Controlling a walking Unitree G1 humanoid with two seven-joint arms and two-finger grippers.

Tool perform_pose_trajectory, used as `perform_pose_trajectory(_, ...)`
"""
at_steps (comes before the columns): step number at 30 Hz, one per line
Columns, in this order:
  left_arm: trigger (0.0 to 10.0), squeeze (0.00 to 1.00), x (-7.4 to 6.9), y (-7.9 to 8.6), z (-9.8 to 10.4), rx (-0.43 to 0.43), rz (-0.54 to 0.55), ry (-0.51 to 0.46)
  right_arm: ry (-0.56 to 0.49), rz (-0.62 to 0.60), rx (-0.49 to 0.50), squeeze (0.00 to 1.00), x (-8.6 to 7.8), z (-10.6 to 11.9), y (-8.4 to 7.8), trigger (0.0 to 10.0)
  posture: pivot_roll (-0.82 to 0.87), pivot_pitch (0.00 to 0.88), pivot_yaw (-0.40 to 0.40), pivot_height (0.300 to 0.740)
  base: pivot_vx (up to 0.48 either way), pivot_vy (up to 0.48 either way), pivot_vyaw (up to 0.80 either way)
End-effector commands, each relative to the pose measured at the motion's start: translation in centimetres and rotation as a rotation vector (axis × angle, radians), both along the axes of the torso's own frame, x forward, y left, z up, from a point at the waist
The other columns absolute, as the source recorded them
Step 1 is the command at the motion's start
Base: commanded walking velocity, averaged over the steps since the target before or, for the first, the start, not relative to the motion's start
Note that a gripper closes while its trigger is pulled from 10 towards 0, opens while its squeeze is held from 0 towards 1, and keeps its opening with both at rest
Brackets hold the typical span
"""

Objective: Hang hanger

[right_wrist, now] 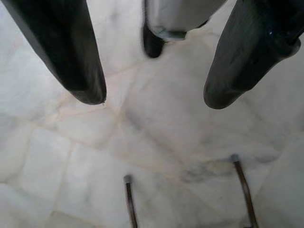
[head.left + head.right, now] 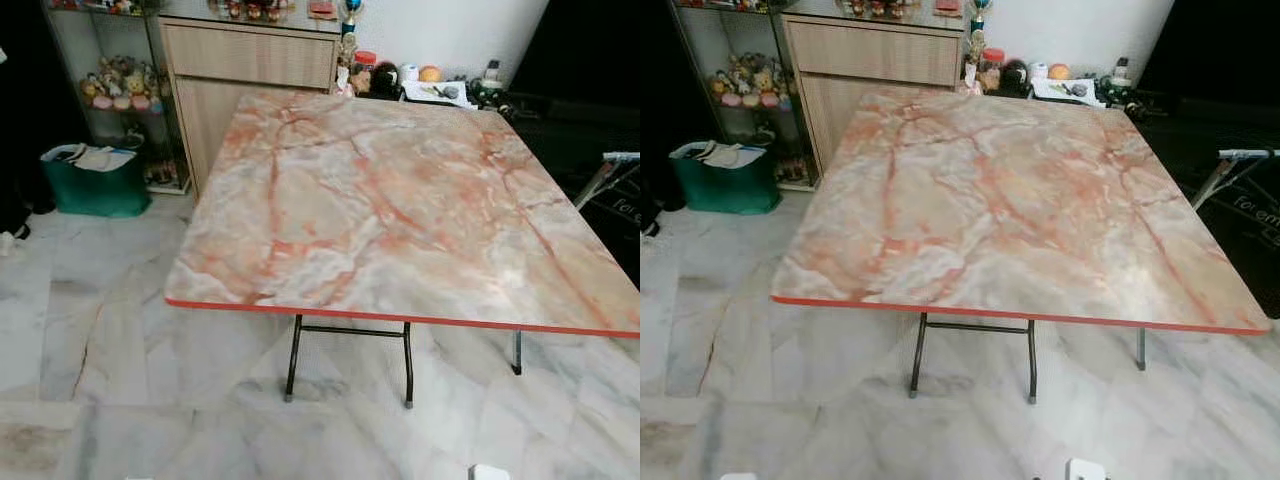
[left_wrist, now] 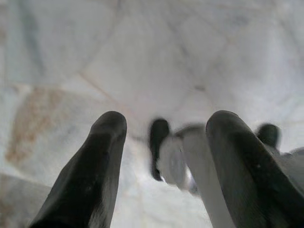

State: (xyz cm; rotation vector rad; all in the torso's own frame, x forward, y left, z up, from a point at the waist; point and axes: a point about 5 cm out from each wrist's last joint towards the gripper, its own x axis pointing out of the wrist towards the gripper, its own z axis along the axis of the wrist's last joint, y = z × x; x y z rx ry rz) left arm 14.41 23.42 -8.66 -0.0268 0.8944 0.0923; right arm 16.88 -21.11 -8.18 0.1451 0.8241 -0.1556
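Note:
My left gripper [image 3: 167,118] hangs over the pale marble floor, its two black fingers spread apart with nothing between them. My right gripper [image 1: 154,99] is also open and empty above the floor, near the dark feet of the table legs [image 1: 127,179]. A square folding table [image 2: 400,200] with a pink-veined marble top and a red edge stands straight ahead, its top bare. I can make out no hanger in these views.
A wooden cabinet [image 2: 250,60] stands behind the table's far left corner, beside a glass shelf of figurines [image 2: 120,85]. A green bin [image 2: 95,180] sits on the floor at left. A grey metal frame [image 2: 610,170] stands at right. Clutter [image 2: 430,85] lines the back wall.

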Motion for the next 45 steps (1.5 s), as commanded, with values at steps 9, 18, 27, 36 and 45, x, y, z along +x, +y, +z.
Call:
perform_pose_trajectory(9,10.0,0.00,-1.6,0.2,-0.6,-0.005,0.030,0.068,-0.001,0.005,-0.001,0.00,0.0,0.0,0.0,10.0,0.11,0.071,-0.061,0.740,0.000,-0.430,0.00)
perform_pose_trajectory(18,10.0,0.00,-2.0,0.1,-0.8,-0.007,0.032,0.079,0.006,0.021,0.001,0.00,-0.1,-0.1,0.0,10.0,0.11,0.060,-0.061,0.740,0.000,-0.433,0.00)
perform_pose_trajectory(27,10.0,0.00,-2.8,0.1,-1.1,-0.007,0.034,0.097,0.012,0.042,0.002,0.00,-0.3,-0.1,0.0,10.0,0.11,0.047,-0.060,0.740,0.000,-0.433,0.00)
perform_pose_trajectory(36,10.0,0.00,-1.9,-0.4,-0.9,-0.008,0.020,0.089,0.016,0.050,0.004,0.00,-0.5,-0.2,0.0,10.0,0.11,0.034,-0.055,0.740,0.000,-0.432,0.00)
perform_pose_trajectory(45,10.0,0.00,-1.9,-0.4,-0.9,-0.011,0.018,0.088,0.019,0.056,0.005,0.00,-0.6,-0.3,0.1,10.0,0.10,0.020,-0.055,0.740,0.000,-0.433,0.00)
